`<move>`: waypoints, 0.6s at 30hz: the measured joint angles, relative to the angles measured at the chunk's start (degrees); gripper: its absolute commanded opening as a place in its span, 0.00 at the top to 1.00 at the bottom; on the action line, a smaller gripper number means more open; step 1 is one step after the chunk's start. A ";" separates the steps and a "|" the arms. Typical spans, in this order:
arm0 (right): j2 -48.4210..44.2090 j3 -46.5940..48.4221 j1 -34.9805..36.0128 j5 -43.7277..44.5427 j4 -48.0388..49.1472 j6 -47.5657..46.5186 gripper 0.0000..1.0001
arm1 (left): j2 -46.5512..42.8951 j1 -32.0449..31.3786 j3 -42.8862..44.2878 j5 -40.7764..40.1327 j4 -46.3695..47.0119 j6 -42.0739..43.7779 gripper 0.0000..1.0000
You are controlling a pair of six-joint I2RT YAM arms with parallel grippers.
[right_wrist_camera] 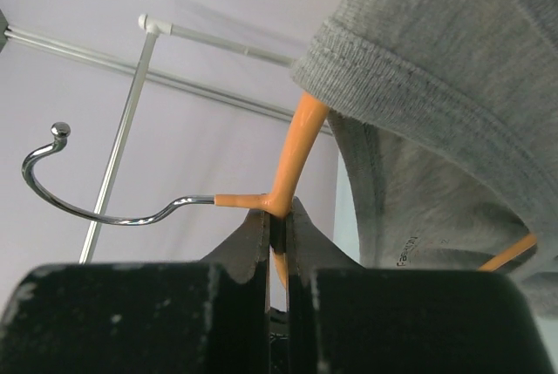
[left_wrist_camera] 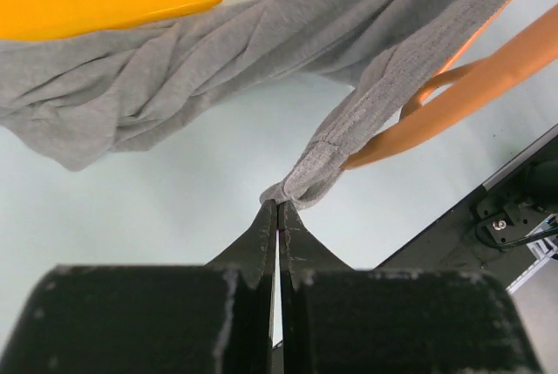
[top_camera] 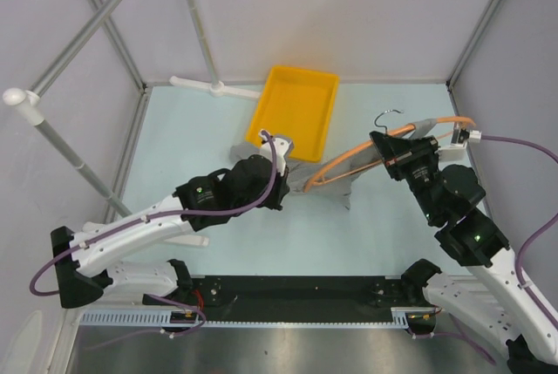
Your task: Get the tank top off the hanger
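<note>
Left jaws pinch tank top [left_wrist_camera: 174, 69] | right jaws clamp hanger [right_wrist_camera: 295, 146] | print [right_wrist_camera: 404, 252] unreadable

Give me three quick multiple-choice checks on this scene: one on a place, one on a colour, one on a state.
1. Where does the right end effector grip the hanger?
A. at an arm's tip
B. at its neck
C. at the hook's tip

2. What colour is the tray?
A. yellow
B. blue
C. green

3. The left end effector is:
A. open
B. shut on the hanger
C. shut on the tank top

Answers:
1 B: the right wrist view shows it closed where the orange neck begins.
2 A: it is bright yellow in the top view.
3 C: its closed tips pinch the end of a grey fold.
</note>
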 measured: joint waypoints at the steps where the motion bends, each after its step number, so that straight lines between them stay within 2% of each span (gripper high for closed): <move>1: -0.22 0.00 -0.37 0.11 -0.15 0.42 1.00 | -0.83 0.02 -0.70 0.13 0.50 -0.39 1.00; 6: 0.02 0.00 -1.36 -0.35 -0.48 2.86 1.00 | -4.31 0.02 -3.91 1.55 4.13 -1.66 1.00; 12: -0.04 -0.57 -3.34 -4.15 0.63 8.02 1.00 | -3.98 0.13 -5.42 2.29 6.43 -2.45 1.00; 18: -1.07 -0.79 -6.75 -8.35 2.34 13.86 1.00 | -3.93 3.72 -10.97 6.97 11.63 -3.91 1.00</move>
